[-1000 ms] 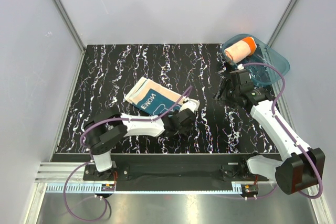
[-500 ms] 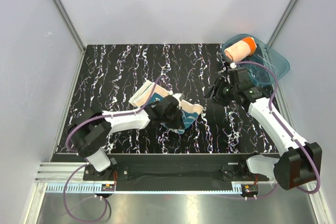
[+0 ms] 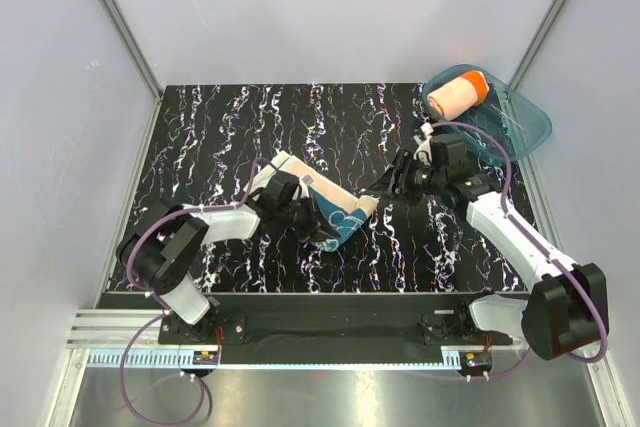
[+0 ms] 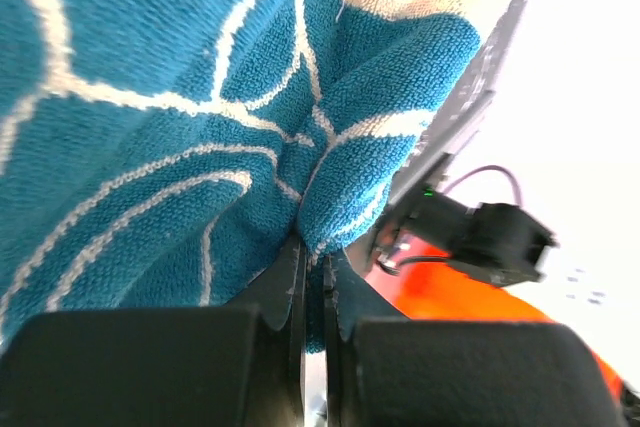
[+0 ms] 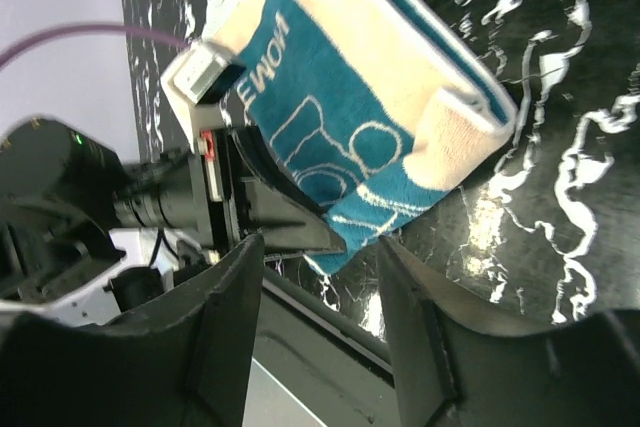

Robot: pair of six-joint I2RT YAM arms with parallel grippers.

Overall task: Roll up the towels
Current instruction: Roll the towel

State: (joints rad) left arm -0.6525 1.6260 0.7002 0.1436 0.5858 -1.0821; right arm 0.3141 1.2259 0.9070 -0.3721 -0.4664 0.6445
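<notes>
Black marbled table point(image 3: 200, 127) — left pincer point(image 4: 312, 259) pinches the teal towel point(image 3: 338, 219); right pincer point(image 5: 320, 247), parted, empty, hovers beside it.

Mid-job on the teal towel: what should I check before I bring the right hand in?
1. Grip: left hand shut on a fold of the teal towel: ok.
2. Opening: right hand open: ok.
3. Contact: right hand on the teal towel: not ok, it hangs short of the towel's right end.
4. Roll: teal towel rolled: not ok, only partly folded over.
5. Other piece: orange towel rolled, in the tub: ok.
6. Firmness of the left grip: cannot tell.
</notes>
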